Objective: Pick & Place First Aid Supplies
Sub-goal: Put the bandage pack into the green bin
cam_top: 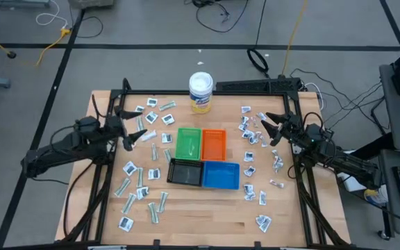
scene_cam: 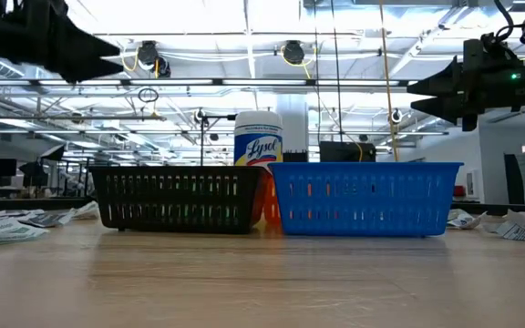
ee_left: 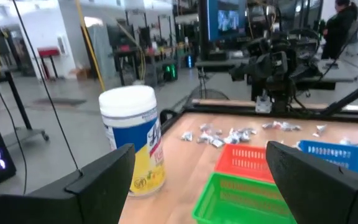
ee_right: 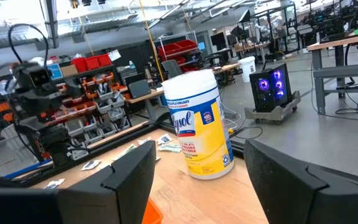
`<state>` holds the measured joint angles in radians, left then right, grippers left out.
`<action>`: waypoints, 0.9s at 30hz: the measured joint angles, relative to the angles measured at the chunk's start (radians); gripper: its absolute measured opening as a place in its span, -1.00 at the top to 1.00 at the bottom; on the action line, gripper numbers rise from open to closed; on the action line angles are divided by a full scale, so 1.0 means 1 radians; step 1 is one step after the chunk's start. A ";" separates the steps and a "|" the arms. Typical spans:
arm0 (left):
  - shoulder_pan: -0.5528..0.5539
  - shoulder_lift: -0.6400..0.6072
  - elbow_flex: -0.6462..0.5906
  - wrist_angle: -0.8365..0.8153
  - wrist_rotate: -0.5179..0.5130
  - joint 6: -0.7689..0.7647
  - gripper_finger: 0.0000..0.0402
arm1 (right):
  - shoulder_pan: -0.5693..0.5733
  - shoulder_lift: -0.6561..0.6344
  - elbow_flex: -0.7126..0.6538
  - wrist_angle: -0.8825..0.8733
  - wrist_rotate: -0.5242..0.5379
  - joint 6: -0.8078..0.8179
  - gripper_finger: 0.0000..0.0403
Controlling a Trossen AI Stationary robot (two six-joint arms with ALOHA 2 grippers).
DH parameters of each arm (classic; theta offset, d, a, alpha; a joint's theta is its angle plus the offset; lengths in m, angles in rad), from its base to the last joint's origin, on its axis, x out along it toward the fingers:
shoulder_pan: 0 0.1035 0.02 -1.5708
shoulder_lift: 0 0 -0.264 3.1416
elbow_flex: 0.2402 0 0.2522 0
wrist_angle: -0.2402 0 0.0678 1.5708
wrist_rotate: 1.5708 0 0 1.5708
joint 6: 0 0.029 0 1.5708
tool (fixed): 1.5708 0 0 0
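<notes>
A wooden desk (cam_top: 207,215) seen from above, described from its near edge to its far edge. Nearest, loose first aid supplies (cam_top: 139,192) lie scattered: small flat white packets and pale wrapped strips, thickest on the left half, with a looser trail of packets (cam_top: 261,198) down the right side.

At the centre, four small trays sit together in a block: black tray (cam_top: 185,172) and blue tray (cam_top: 221,176) nearer, green tray (cam_top: 188,144) and orange tray (cam_top: 213,144) behind them. All four look empty.

Level with the trays, the left hand (cam_top: 132,138) hovers over the left scatter, fingers apart and holding nothing. The right hand (cam_top: 269,129) hovers over the right scatter, fingers also apart and empty.

Farthest, a white-lidded wipes tub (cam_top: 201,92) stands upright.

The sorting appears not yet begun. The next move likely calls for one hand to lower onto a single packet and close on it.
</notes>
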<state>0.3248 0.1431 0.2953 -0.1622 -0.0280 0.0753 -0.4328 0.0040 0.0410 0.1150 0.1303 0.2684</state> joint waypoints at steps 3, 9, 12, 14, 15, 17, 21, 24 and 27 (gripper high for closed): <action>0.000 0.051 0.107 -0.094 0.000 -0.008 -0.82 | 0.000 0.000 0.000 0.000 0.000 0.000 -0.20; 0.000 0.186 0.312 -0.291 -0.001 -0.054 -0.82 | 0.000 0.000 0.000 0.000 0.000 0.000 -0.20; 0.000 0.255 0.412 -0.401 -0.001 -0.082 -0.82 | 0.000 0.000 0.000 0.000 0.000 0.000 -0.20; 0.000 0.304 0.476 -0.479 0.000 -0.088 -0.82 | 0.000 0.000 0.000 0.000 0.000 0.000 -0.20; 0.000 0.329 0.509 -0.520 0.000 -0.085 -0.82 | 0.000 0.000 0.000 0.000 0.000 0.000 -0.20; 0.000 0.377 0.573 -0.597 0.000 -0.073 -0.82 | 0.000 0.000 0.000 0.000 0.000 0.000 -0.20; 0.000 0.471 0.686 -0.699 0.001 -0.070 -0.82 | 0.000 0.000 0.000 0.000 0.000 0.000 -0.20; 0.000 0.539 0.758 -0.765 0.001 -0.092 -0.82 | 0.000 0.000 0.000 0.000 0.000 0.000 -0.20; 0.000 0.612 0.827 -0.845 0.002 -0.109 -0.82 | 0.000 0.000 0.000 0.000 0.000 0.000 -0.20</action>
<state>0.3248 0.7550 1.1222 -1.0076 -0.0265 -0.0333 -0.4332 0.0044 0.0411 0.1153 0.1303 0.2684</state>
